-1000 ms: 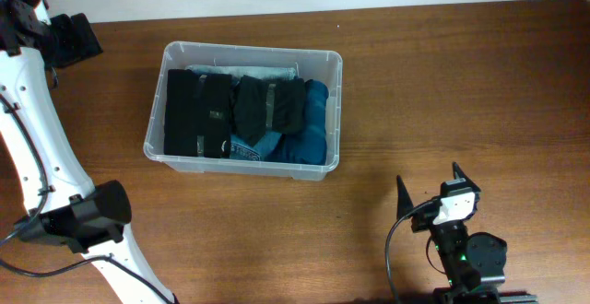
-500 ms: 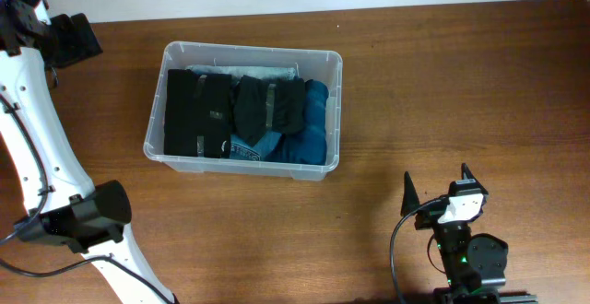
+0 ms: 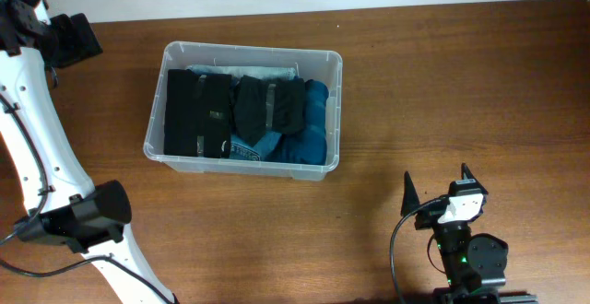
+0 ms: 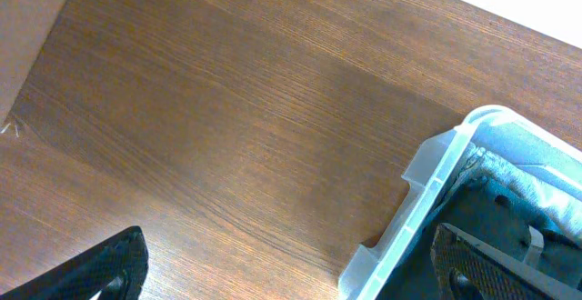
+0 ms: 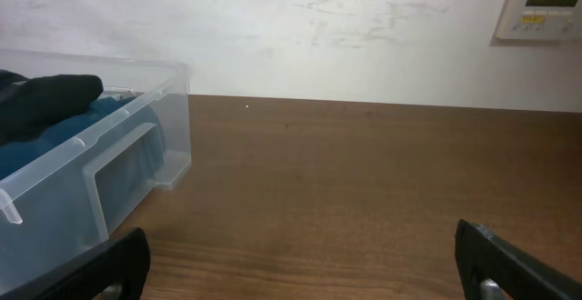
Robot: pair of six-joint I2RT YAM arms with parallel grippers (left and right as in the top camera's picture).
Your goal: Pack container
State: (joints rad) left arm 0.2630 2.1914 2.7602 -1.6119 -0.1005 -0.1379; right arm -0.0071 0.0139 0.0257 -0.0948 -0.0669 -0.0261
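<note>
Gaping wide, left hand (image 4: 291,268) near a corner of the container (image 4: 426,202), right hand (image 3: 435,177) well apart.

Lab room: wooden table (image 3: 442,83), scuffed white wall (image 5: 300,36)

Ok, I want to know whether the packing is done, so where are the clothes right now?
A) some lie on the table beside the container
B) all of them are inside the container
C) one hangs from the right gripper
B: the black garments and blue garments lie inside the container, and the right gripper and left gripper are both open and hold nothing.
</note>
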